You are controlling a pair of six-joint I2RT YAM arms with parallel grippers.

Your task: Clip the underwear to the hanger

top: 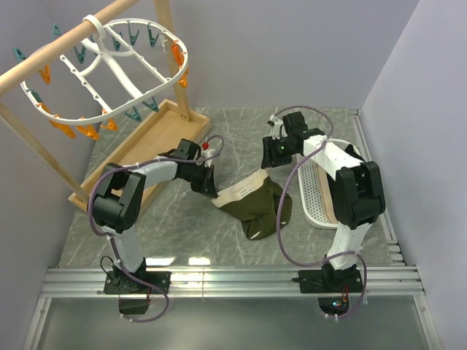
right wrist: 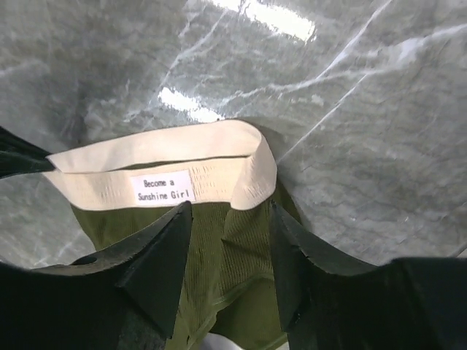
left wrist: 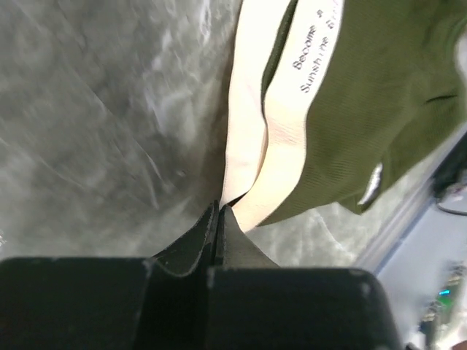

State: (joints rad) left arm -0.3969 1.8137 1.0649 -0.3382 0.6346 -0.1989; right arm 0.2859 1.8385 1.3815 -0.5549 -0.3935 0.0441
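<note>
The olive-green underwear (top: pixel 255 208) lies on the marble table between the arms, its beige waistband toward the far left. My left gripper (top: pixel 209 186) is shut, its tips (left wrist: pixel 219 209) pinching the left end of the waistband; the green body (left wrist: pixel 365 95) stretches away from it. My right gripper (top: pixel 271 159) is open above the waistband's right end; its fingers (right wrist: pixel 230 210) straddle the green ribbed fabric (right wrist: pixel 219 248) just below the folded band, apart from it. The white oval hanger (top: pixel 117 73) with teal and orange clothespins hangs at the far left.
The hanger hangs from a wooden pole (top: pixel 66 47) on a stand with a wooden tray (top: pixel 149 142) at the left. A white perforated basket (top: pixel 314 197) stands right of the underwear, by the right arm. Grey walls close in the table.
</note>
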